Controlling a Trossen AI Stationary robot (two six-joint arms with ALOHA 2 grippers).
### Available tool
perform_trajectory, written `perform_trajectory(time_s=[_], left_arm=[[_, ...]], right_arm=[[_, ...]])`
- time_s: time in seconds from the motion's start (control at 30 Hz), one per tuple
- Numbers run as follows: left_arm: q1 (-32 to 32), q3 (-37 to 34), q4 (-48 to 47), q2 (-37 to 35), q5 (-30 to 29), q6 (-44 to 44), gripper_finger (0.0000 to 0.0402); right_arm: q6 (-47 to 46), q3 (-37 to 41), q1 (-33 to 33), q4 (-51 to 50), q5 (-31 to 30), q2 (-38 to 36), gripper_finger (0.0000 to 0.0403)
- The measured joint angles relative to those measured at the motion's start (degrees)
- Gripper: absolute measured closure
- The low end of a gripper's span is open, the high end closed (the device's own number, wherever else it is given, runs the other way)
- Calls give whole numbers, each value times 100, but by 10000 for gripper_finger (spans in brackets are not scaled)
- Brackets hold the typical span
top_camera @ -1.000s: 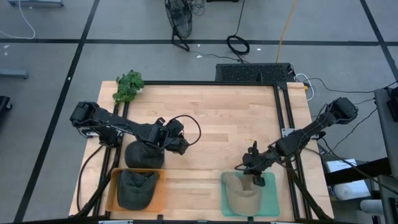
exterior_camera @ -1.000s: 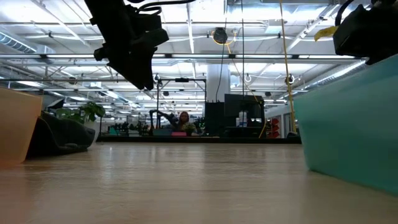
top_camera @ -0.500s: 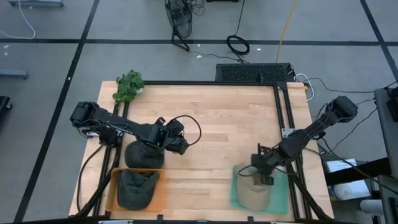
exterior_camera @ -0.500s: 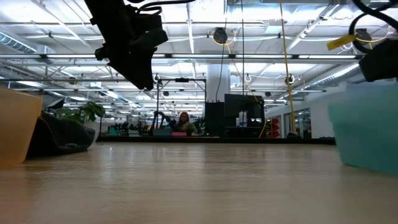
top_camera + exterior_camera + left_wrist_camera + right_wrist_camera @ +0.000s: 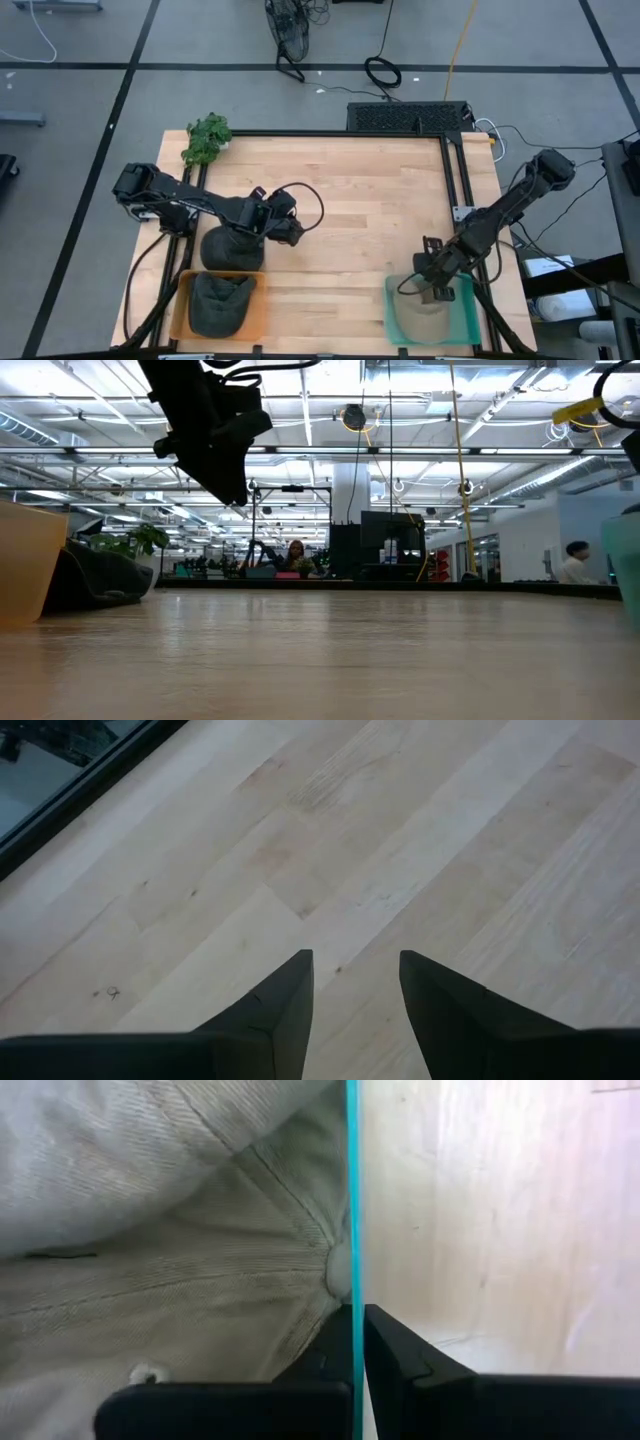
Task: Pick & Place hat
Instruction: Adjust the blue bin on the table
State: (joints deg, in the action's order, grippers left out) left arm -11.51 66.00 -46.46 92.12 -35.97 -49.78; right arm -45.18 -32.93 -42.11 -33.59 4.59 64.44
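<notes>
**Right gripper [image 5: 437, 290] pinched on the teal bin's wall, tan hat inside**

My right gripper is clamped tight on the thin wall of the teal bin [image 5: 398, 318], one finger either side of that edge, at the bench's near right corner. The wrist view puts the teal edge straight down between my fingers [image 5: 395, 1350], with the tan hat [image 5: 180, 1230] just beyond on the inner side, its button right against the wall. So the hat lies inside the bin, touching the wall I hold, and this arm is much the nearer to it.

My left gripper [image 5: 297, 232] hangs over the middle of the bench with its fingers parted around nothing but bare boards. Just beside it a dark hat [image 5: 232, 250] sits on the wood, and another dark hat [image 5: 219, 305] lies in the orange bin [image 5: 180, 310] at the near left corner.

The bench [image 5: 360, 190] is pale plank, flat and open between the two bins. A green plant [image 5: 206, 138] stands at the far left corner. Beyond is a wide hall under bright ceiling lights, with people far off.
</notes>
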Motion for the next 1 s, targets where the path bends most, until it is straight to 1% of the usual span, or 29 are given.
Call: perform_trajectory(time_s=[0.17,0.27,0.7,1.0], left_arm=[[-2,0,2,0,0,-4,238],[-2,0,2,0,0,-10,238],[-2,0,2,0,0,-2,238],[-2,0,2,0,0,-11,238]], right_arm=[[-466,0,-118,239,1,-15,403],[-578,0,-188,419,-1,-15,403],[-622,-2,-561,527,211,-15,403],[-622,-7,-564,506,296,-19,399]])
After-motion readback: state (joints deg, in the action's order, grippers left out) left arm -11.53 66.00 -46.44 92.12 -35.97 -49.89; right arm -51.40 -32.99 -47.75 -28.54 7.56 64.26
